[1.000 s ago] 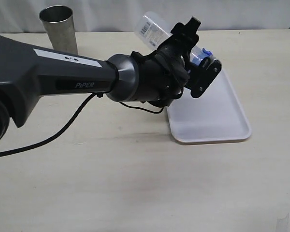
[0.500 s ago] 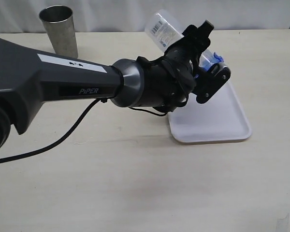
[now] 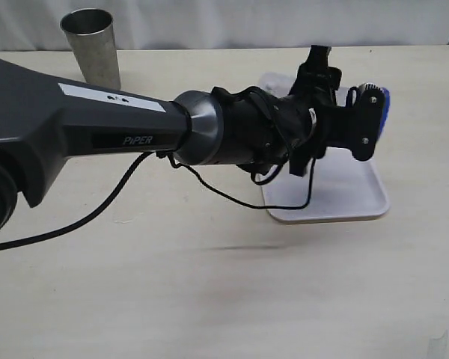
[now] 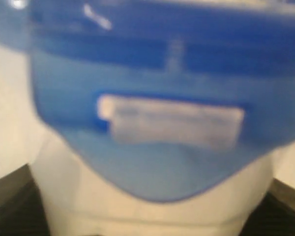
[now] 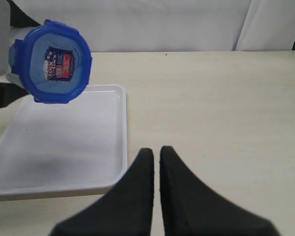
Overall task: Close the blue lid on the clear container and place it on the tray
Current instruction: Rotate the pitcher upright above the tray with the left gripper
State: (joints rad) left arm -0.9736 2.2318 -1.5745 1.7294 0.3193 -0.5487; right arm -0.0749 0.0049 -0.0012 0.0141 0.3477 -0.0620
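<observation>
As you look across the scene, room: plain white backdrop behind the far edge, nothing else of the room shows.
Table: pale beige wood-look top, matte, a few faint scuffs.
Left arm: dark grey, reaches across from your left toward the tray; a black cable loops under its wrist.
Tray: white, flat on the table's right half.
Metal cup: upright at the far left, well apart from the tray.
Left gripper: clamped on the clear container, held sideways in the air over the tray.
Blue lid: seated on the container's mouth, facing right, sticker outward.
Right gripper: fingers together, empty, well away from the tray.
</observation>
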